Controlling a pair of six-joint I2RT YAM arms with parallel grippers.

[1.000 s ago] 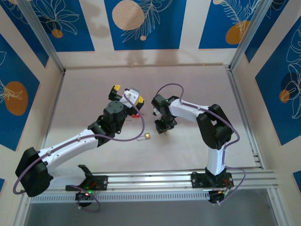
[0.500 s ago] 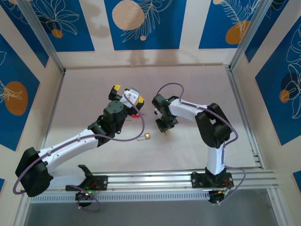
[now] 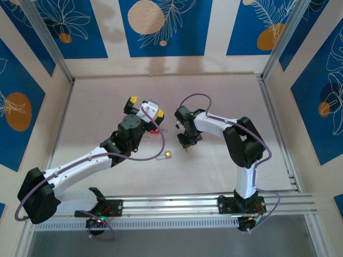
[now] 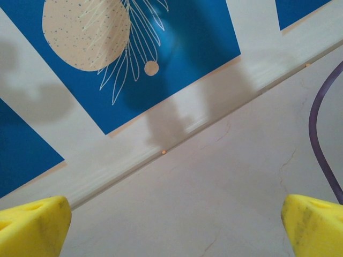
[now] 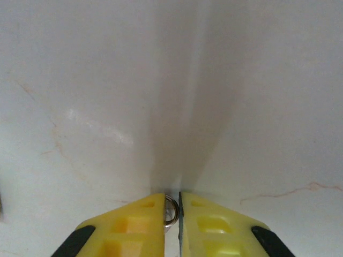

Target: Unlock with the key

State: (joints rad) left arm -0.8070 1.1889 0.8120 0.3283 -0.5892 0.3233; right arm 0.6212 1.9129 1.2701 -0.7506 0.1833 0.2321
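Nearest you, on the table (image 3: 225,101) between the two arms, sits the small brass padlock (image 3: 168,155). A thin pale piece juts from its left side, too small for you to tell whether it is the shackle.

Just beyond the lock and slightly to its right, your right gripper (image 3: 186,143) points down at the table, close to the lock but apart from it. From above you cannot make out what it is closing on. In the right wrist view its yellow fingers (image 5: 134,225) stand almost together, closing on a small metal ring (image 5: 170,210) that sits in the slit between them, just over the surface. Only part of the ring's arc shows; the rest is buried between the pads, and you cannot tell whether a key hangs from it.

Farther back and to the left, your left gripper (image 3: 145,106) faces the back wall (image 3: 161,64), jaws spread wide and holding nothing. In its wrist view just the two yellow tips show at the bottom corners, cut off by the frame, and a purple cable (image 4: 316,134) curves along the right edge. The wall beyond carries blue leaf-patterned panels (image 3: 161,27).
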